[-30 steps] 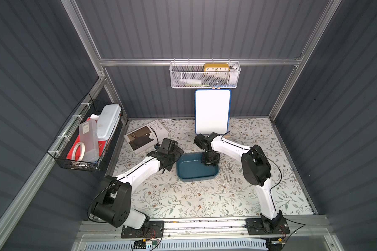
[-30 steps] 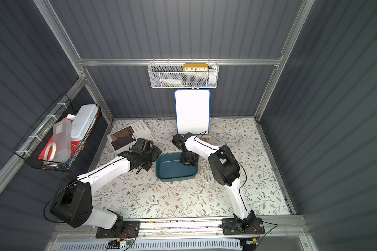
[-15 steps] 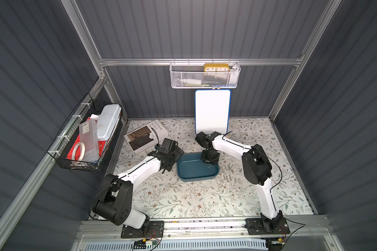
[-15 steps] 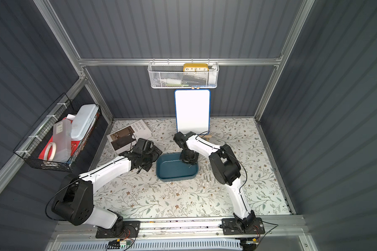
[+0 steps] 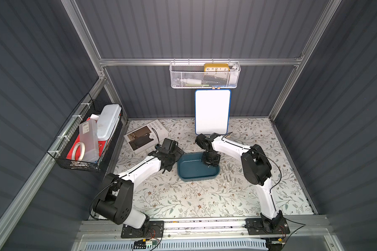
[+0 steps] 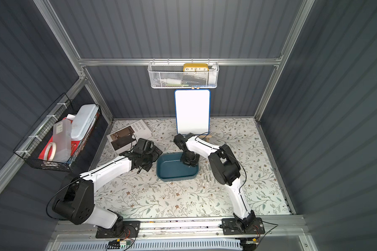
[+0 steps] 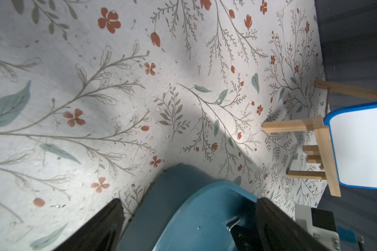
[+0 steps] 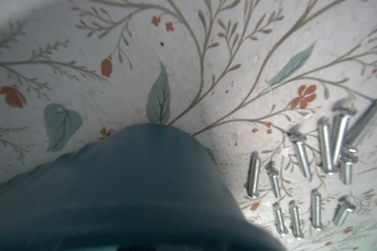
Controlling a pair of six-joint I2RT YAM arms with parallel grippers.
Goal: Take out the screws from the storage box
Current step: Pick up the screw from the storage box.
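storage box (image 5: 194, 170) was dark teal | screws (image 8: 325, 150) were silver-grey | tabletop (image 5: 183, 195) was white with grey-green sprigs and rust-red flowers | whiteboard (image 5: 212, 113) was white, blue-rimmed | clock (image 5: 216, 67) was yellow

The screws (image 5: 227, 172) lie on the table (image 5: 183, 195) just right of the storage box (image 5: 192, 171), with the whiteboard (image 5: 212, 112) standing behind.

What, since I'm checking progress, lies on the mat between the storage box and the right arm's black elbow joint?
Loose screws lie there, beside the storage box; both top views and the right wrist view show them.
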